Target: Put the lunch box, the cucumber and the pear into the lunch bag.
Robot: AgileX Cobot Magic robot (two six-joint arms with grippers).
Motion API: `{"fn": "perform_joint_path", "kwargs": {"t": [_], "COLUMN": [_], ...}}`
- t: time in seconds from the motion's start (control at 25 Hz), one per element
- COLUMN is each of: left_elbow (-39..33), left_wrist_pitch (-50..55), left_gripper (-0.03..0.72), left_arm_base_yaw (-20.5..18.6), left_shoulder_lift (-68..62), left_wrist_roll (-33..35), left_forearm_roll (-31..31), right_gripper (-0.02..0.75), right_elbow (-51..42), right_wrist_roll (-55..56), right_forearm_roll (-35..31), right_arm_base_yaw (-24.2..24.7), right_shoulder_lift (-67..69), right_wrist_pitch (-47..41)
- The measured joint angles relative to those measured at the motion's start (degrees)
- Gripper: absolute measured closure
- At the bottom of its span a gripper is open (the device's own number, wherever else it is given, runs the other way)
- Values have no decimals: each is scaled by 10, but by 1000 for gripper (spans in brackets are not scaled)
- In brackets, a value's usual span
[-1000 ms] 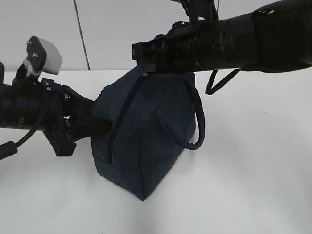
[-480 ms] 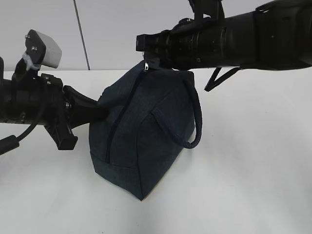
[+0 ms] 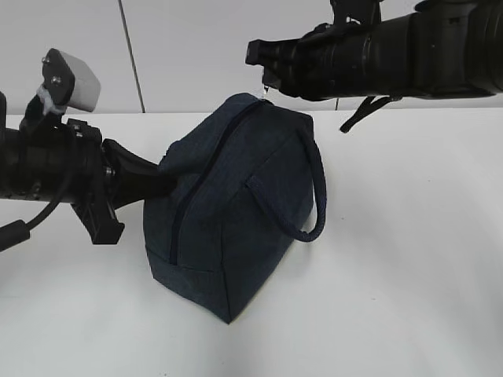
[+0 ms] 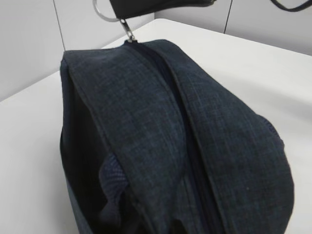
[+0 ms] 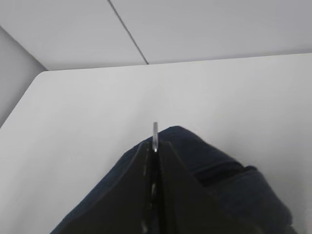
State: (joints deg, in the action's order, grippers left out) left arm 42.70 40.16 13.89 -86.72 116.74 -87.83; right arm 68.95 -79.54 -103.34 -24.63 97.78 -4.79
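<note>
1. The lunch bag is seen standing on the white counter, its zipper drawn shut along the top ridge
2. Its looped handle is seen hanging down the side that faces the exterior camera
3. The silver ring pull is held out from the far end of the zipper, just above the bag's top edge
4. The right tool is seen with its fingers together, clamped on the ring pull
5. The left tool is pressed into the bag's left end, where the fabric is dented; its fingers are together
</note>
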Motion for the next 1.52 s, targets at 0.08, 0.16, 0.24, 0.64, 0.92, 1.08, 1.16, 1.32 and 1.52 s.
{"fn": "perform_joint_path", "kwargs": {"t": [0.08, 0.16, 0.24, 0.64, 0.92, 1.08, 1.16, 1.32, 1.52], "left_elbow": [0, 0, 0, 0, 0, 0, 0, 0, 0], "left_wrist_pitch": [1, 1, 1, 1, 0, -4, -5, -15, -35], "left_gripper": [685, 685, 685, 685, 685, 685, 685, 671, 461], "left_arm_base_yaw": [0, 0, 0, 0, 0, 0, 0, 0, 0], "left_shoulder_lift": [0, 0, 0, 0, 0, 0, 0, 0, 0], "left_wrist_roll": [0, 0, 0, 0, 0, 0, 0, 0, -17], "left_forearm_roll": [1, 1, 2, 4, 5, 5, 5, 6, 6], "right_gripper": [738, 738, 738, 738, 738, 738, 738, 692, 300], "right_elbow": [6, 15, 24, 79, 81, 86, 86, 86, 86], "right_wrist_roll": [1, 2, 2, 10, 22, 32, 33, 33, 33], "right_forearm_roll": [0, 0, 0, 0, -2, -5, -5, -5, -1], "right_arm_base_yaw": [13, 31, 49, 75, 95, 97, 97, 103, 120], "right_shoulder_lift": [11, 27, 44, 141, 168, 188, 191, 192, 195], "right_wrist_pitch": [1, -5, -19, -36, -44, -52, -53, -78, -131]}}
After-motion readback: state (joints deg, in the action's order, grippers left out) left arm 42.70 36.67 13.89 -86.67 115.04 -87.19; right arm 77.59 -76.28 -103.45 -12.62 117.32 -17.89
